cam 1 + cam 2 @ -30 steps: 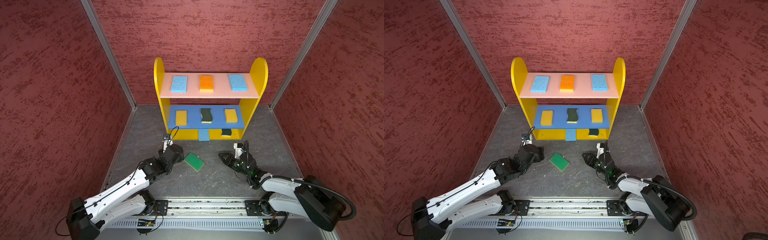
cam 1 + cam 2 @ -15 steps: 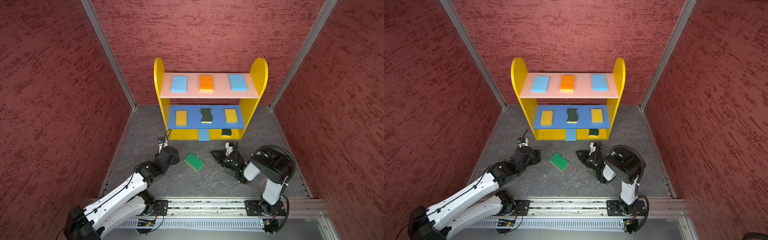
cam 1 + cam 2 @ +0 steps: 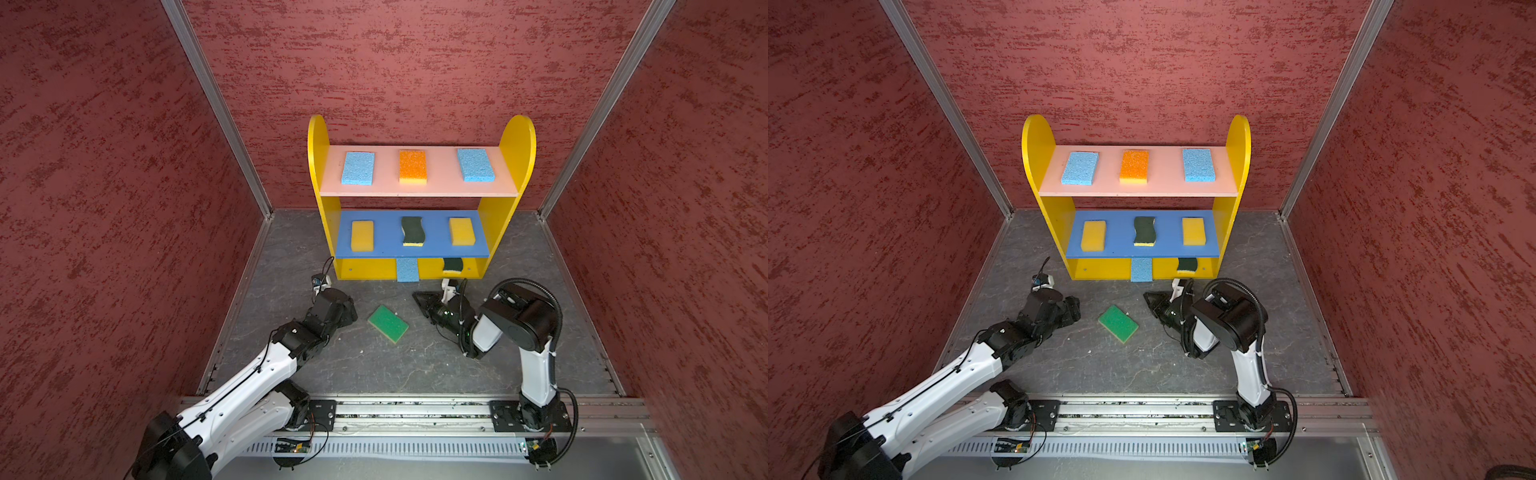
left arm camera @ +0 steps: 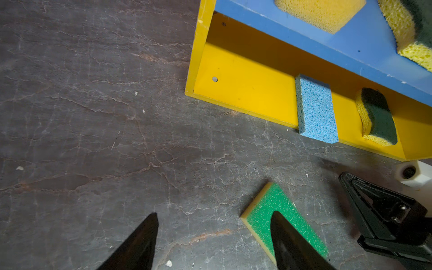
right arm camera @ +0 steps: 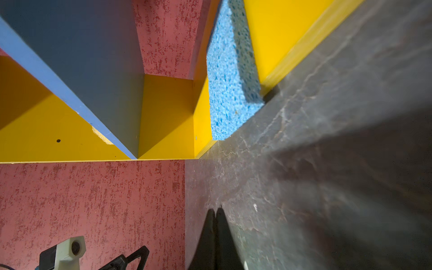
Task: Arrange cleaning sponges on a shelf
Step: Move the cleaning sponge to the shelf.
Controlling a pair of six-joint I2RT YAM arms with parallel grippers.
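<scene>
The shelf (image 3: 419,192) (image 3: 1138,192) stands at the back wall. Its pink board carries two blue sponges and an orange one (image 3: 412,166). Two yellow sponges and a dark green wavy one (image 3: 412,231) lie on the blue board. On the bottom board a blue sponge (image 3: 406,269) (image 4: 315,112) overhangs the front edge beside a dark green one (image 4: 378,117). A bright green sponge (image 3: 387,323) (image 3: 1118,323) (image 4: 275,208) lies on the floor between my grippers. My left gripper (image 4: 214,216) (image 3: 349,312) is open and empty, just left of it. My right gripper (image 5: 215,210) (image 3: 419,296) is shut and empty, to its right.
The floor (image 3: 374,365) is dark grey stone-patterned, boxed in by red textured walls (image 3: 124,208). A metal rail (image 3: 415,409) with both arm bases runs along the front. The right arm's elbow (image 3: 523,320) stands raised, folded over its wrist.
My right gripper shut and shifted left toward the shelf, and that arm folded up with its elbow raised. The left gripper drew back slightly to the left. The green sponge stayed put.
</scene>
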